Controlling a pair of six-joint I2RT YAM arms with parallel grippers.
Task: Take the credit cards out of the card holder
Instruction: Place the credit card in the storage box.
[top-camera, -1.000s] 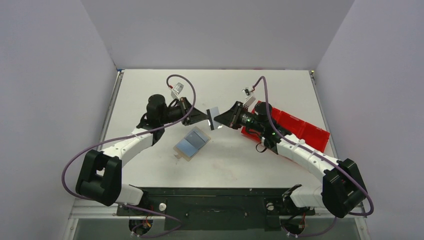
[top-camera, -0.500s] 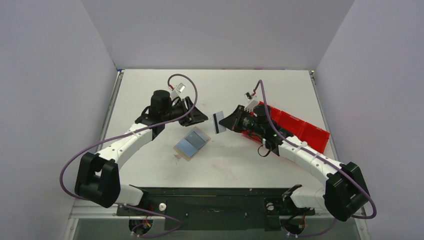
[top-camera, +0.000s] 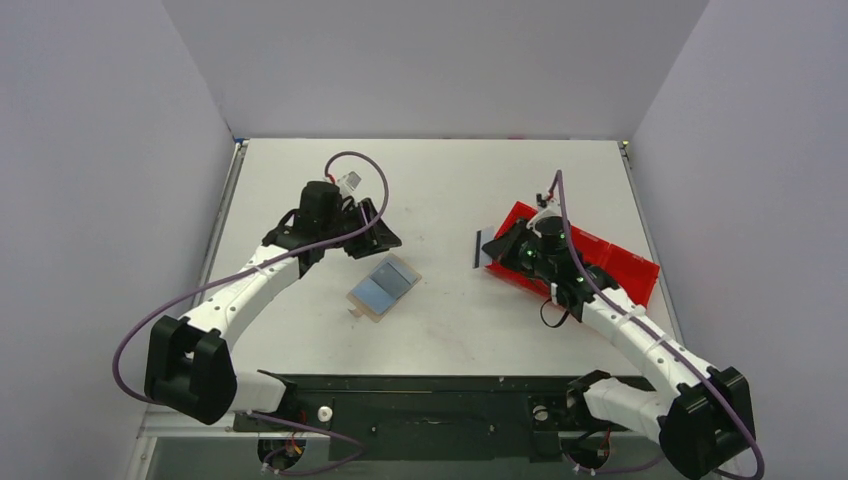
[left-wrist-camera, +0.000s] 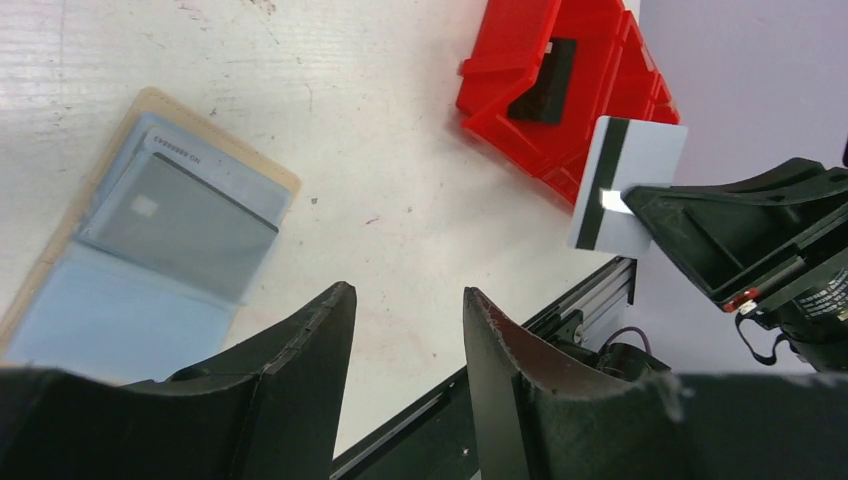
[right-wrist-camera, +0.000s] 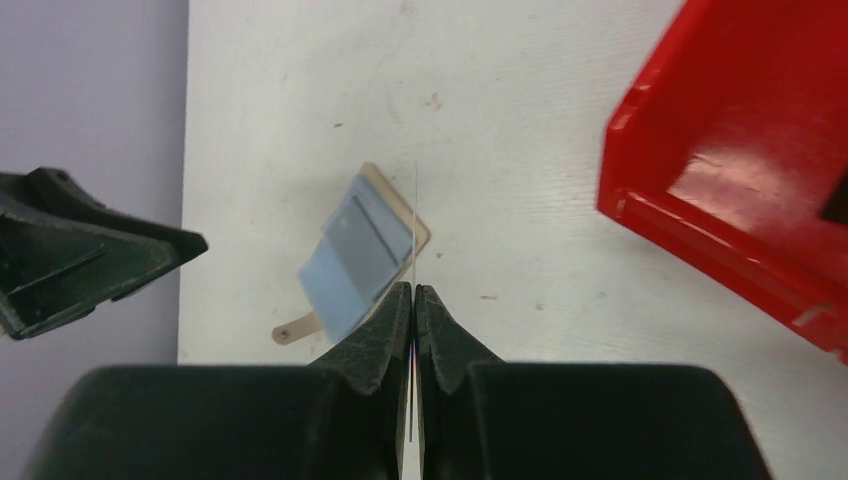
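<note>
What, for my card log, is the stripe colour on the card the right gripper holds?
Black, on a pale card; left wrist view.

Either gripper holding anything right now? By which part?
Right gripper is shut on a pale grey card with a black stripe, pinched by one long edge. Left gripper is open, holding nothing.

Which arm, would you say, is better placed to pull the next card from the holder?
Likely left: the left pincer is open and empty near the holder; the right pincer is shut on a card by the red tray.
</note>
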